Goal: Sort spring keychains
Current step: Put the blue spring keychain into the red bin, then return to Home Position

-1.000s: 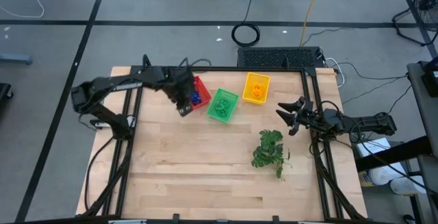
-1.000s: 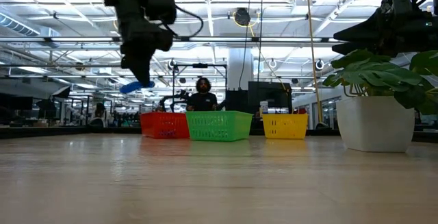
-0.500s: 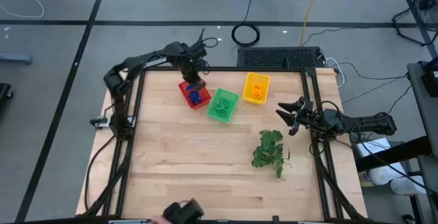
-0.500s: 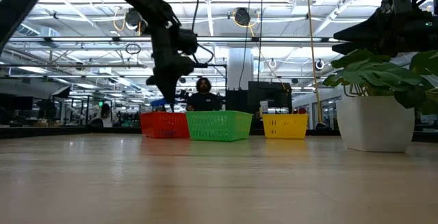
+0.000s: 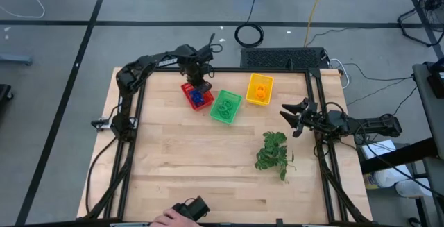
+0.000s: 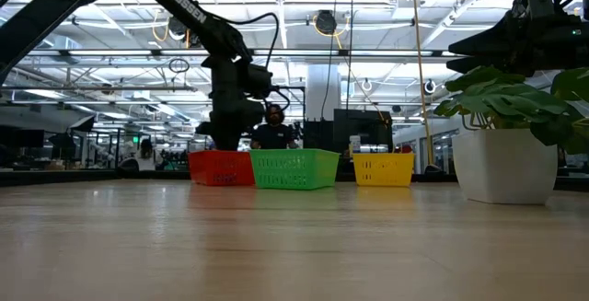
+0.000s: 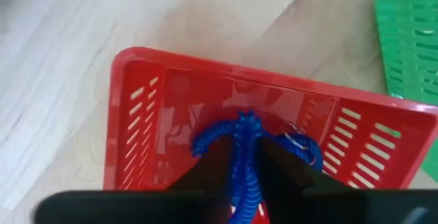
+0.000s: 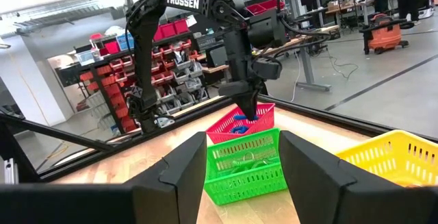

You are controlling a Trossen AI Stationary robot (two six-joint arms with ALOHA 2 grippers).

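Observation:
My left gripper hangs over the red basket, opening to let go of a blue spring keychain. Another blue keychain lies on the floor of that basket. Green keychains lie in the green basket, and orange ones in the yellow basket. In the low view the left gripper reaches down behind the red basket's rim. My right gripper waits open near the table's right edge, looking toward the baskets. My left gripper is releasing the blue keychain's coil from between its two fingers, coming from above and pointing down into the red basket. The coil's curled end sticks out past the fingertips. Whether it rests on the basket floor cannot be told.
A leafy plant sprig stands near the table's right side, in front of the right gripper. The three baskets sit in a row along the far side. A person's hand with a dark object shows at the near edge.
My left arm has brought its gripper down over the red basket, carrying the blue keychain from high up to rim level. A hand with a dark object has appeared at the near edge.

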